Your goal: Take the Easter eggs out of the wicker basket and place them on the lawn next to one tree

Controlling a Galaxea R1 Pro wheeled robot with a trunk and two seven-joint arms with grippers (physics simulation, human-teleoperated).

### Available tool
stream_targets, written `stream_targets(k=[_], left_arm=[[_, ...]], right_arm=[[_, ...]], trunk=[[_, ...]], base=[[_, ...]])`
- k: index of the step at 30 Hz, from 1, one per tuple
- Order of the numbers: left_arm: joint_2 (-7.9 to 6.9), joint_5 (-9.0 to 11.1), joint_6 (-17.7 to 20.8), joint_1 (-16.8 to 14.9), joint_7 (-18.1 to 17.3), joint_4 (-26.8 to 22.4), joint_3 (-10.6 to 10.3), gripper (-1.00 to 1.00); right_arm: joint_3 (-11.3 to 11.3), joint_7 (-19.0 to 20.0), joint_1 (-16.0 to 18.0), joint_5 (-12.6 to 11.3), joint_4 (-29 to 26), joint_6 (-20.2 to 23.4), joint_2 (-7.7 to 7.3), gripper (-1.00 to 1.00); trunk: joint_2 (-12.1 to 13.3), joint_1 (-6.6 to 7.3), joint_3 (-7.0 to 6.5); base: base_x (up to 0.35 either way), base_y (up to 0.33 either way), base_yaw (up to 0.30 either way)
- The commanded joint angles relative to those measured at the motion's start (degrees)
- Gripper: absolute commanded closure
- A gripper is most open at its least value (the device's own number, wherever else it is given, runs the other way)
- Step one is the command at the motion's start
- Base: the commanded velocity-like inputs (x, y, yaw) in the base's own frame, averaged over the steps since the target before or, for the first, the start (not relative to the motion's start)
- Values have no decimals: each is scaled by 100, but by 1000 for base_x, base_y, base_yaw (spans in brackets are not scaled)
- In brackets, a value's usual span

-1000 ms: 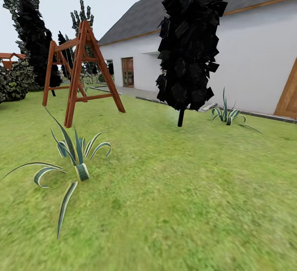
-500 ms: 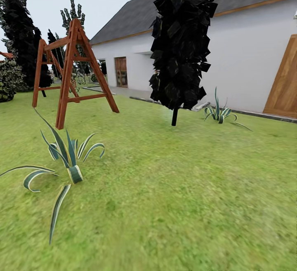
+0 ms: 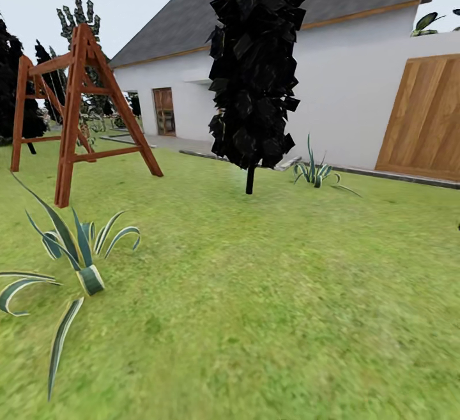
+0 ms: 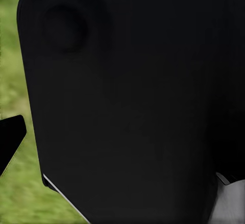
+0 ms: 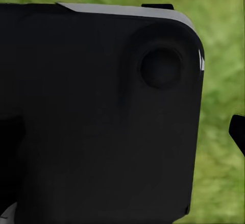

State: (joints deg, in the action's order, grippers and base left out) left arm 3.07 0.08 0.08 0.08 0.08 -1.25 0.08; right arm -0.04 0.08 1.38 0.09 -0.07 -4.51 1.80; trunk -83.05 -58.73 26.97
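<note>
Left of the black columnar tree (image 3: 255,69) stands a wooden swing frame (image 3: 73,110), with a striped agave (image 3: 76,254) nearer the camera on the lawn (image 3: 268,292). Right of that tree — a smaller agave (image 3: 314,171), then the wooden panel in the lower white wall beside the house (image 3: 345,94). Both wrist views show a dark housing against grass — whether either gripper is open or closed cannot be told.

Bright green lawn (image 3: 268,292), open and gently uneven.

In the head view the grass runs from the near edge back to a paved strip along the white house wall, mottled with darker and yellower patches. In both wrist views blurred green grass shows past a large black body close to each camera.
</note>
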Motion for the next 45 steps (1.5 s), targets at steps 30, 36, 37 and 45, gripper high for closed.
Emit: stream_targets(k=[30, 36, 37, 45], left_arm=[[0, 1, 1, 0, 1, -7, 1, -100], [0, 1, 1, 1, 1, -7, 1, -100], [0, 1, 1, 1, 1, -7, 1, -100], [0, 1, 1, 1, 1, -6, 1, -100]], right_arm=[[-13, 3, 8, -147, 7, -23, -13, -100], [-13, 2, 8, -149, 7, -23, -23, -100], [-13, 1, 8, -149, 7, -23, -35, -100], [-8, 5, 6, -149, 7, -23, -61, -100]], trunk=[[-3, 0, 5], [-3, 0, 5], [-3, 0, 5], [-3, 0, 5]], base=[[0, 0, -284], [0, 0, -292], [0, 0, -292], [0, 0, -292]])
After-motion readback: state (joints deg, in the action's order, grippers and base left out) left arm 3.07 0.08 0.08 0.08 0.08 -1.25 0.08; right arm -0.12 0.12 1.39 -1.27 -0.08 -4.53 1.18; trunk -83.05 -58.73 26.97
